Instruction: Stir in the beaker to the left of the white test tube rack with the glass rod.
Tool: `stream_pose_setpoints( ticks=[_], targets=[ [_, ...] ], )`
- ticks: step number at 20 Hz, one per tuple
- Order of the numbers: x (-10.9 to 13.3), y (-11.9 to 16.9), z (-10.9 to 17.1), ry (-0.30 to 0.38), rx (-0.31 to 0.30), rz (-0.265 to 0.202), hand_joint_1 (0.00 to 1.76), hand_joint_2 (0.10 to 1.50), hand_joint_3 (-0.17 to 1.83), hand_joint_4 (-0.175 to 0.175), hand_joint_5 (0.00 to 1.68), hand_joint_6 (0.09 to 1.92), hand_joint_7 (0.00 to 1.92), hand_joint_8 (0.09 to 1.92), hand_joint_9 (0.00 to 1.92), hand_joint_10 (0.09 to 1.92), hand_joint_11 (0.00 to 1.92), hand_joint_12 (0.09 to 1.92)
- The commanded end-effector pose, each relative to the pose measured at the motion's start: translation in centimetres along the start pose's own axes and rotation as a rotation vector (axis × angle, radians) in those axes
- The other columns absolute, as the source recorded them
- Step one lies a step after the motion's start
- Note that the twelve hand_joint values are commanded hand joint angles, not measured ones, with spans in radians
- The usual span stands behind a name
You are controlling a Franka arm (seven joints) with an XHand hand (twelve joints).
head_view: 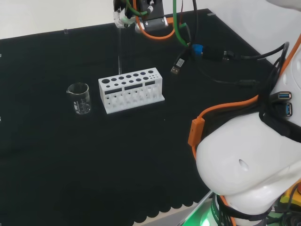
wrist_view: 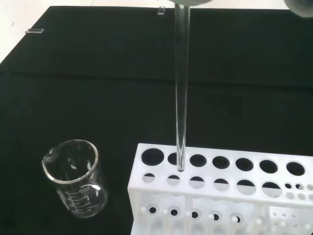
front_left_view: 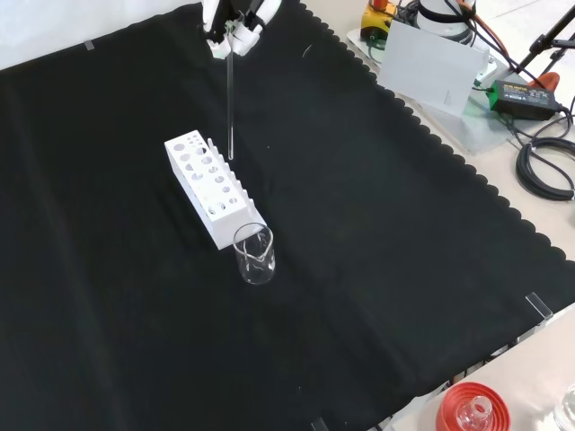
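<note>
While hand (front_left_view: 232, 22) pinches rod (front_left_view: 231, 99), wrist view shows beaker (wrist_view: 77, 177) empty

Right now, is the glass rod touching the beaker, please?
Apart. The front view shows the glass rod hanging above the rack, with the beaker beyond the rack's near end.

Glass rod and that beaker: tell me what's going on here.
The robot's hand holds a glass rod by its upper end, so the rod hangs upright above the black cloth. In the front view, its lower tip is level with the far end of the white test tube rack, and the rod is not in the beaker. The small clear beaker stands by the rack's other end and looks empty. No stirring is under way; the rod would first have to reach the beaker.
</note>
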State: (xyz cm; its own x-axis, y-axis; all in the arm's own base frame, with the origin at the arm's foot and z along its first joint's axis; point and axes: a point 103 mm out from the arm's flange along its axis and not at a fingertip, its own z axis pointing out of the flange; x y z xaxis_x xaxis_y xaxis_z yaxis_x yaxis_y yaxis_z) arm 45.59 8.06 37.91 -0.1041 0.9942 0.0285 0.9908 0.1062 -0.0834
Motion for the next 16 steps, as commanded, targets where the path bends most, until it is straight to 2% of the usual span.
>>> stream_pose_setpoints(
  ticks=[1, 16],
  targets=[
    [0.32, 0.22, 0.03, 0.001, 0.007, -0.002, 1.31, 1.12, -0.15, -0.175, 1.03, 0.68, 1.25, 0.84, 1.79, 0.36, 1.57, 0.65],
    [0.95, -0.03, -0.91, 0.0, -0.01, -0.016, 1.31, 1.11, -0.14, -0.175, 1.03, 0.68, 1.25, 0.83, 1.79, 0.37, 1.57, 0.65]
  ],
)
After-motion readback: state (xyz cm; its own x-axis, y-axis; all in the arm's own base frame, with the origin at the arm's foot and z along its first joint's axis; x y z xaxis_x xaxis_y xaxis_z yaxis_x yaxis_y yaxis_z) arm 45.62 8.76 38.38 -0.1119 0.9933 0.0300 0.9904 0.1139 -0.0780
